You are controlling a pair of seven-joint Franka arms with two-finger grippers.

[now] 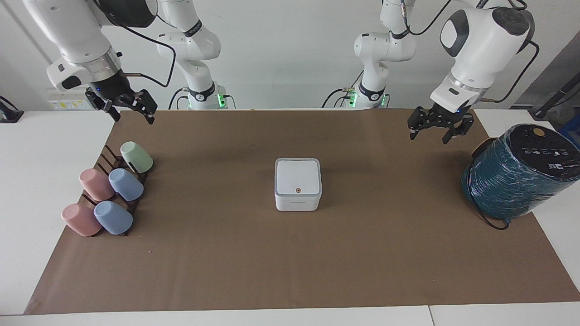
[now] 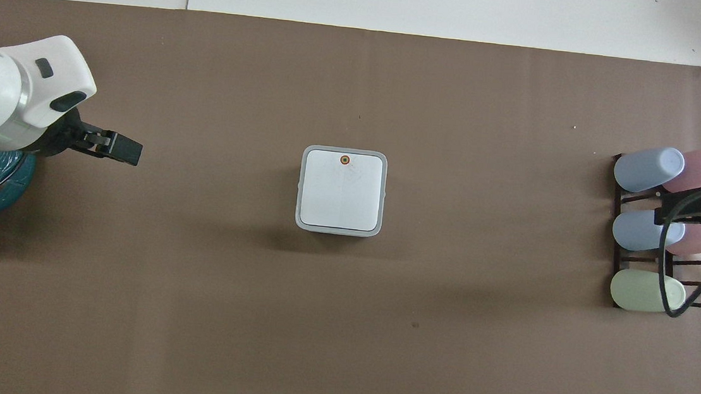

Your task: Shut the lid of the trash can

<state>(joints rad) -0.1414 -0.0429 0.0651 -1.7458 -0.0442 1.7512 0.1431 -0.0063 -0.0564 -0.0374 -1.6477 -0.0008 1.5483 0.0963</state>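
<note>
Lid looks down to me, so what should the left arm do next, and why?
Probably nothing more than park: the lid lies flat on the trash can, the left gripper hangs open over the mat beside the teal cylinder, and the right gripper waits.
</note>
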